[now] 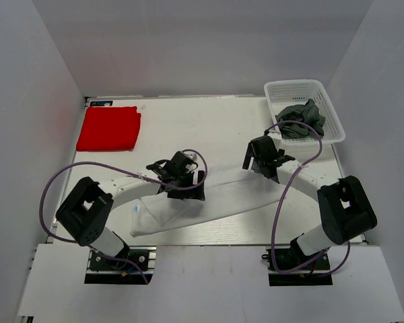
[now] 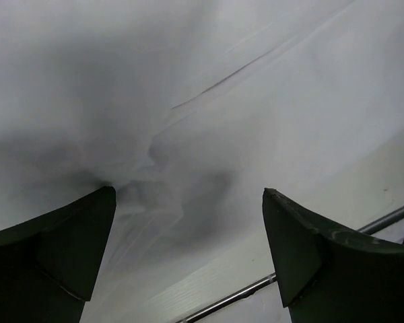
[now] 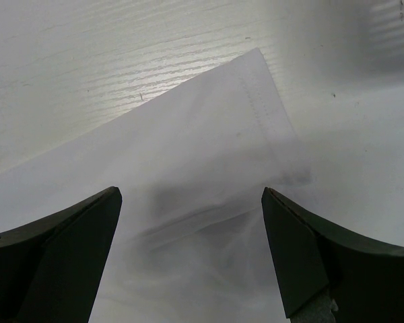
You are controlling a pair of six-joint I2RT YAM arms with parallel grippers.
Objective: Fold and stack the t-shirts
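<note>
Left tool and right tool stand open over the white t-shirt lying on the surface.

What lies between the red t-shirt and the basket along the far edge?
Nothing: between the red t-shirt and the basket the table is bare, as the top view shows.
</note>
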